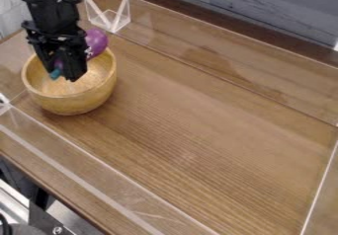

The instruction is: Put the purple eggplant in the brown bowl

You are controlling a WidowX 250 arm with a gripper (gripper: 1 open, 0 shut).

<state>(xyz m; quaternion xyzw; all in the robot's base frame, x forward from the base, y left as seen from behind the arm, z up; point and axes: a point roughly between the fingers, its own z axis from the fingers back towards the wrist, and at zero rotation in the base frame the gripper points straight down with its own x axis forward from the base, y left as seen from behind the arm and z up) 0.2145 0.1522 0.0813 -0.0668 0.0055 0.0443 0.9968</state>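
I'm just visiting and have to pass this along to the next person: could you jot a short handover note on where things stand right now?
Tool: pointing straight down over the brown bowl, tips low inside it. Whether it is open or closed cannot be told from this view.
Purple eggplant: seen just behind the tool at the bowl's far rim. The arm hides most of it, so I cannot tell whether it lies inside the bowl, rests on the rim, or is held.
Done: eggplant brought to the bowl.
Left: confirm the eggplant sits in the bowl and is released, then lift the tool clear.
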